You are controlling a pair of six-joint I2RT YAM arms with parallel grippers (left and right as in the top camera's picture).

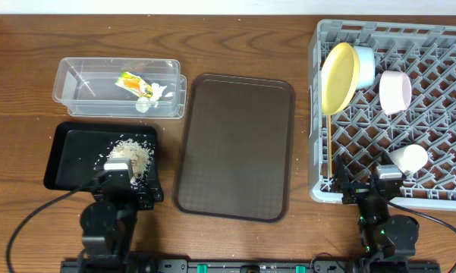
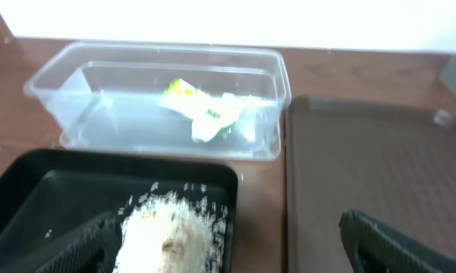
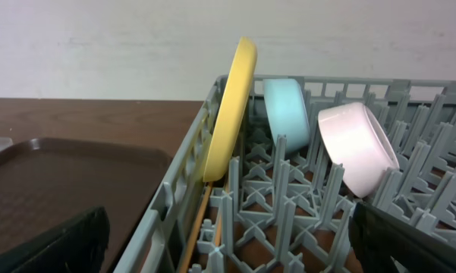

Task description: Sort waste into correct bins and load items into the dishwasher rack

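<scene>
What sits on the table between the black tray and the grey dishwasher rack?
The large brown serving tray. The overhead view shows it lying between the black tray and the dishwasher rack.

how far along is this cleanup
Looks finished: wrapper and scraps sit in the clear tub, rice in the black tray; plate, blue bowl, pink bowl, cup and chopsticks are in the rack. Nothing in hand: left gripper and right gripper are open. Nothing seems left to sort.
</scene>
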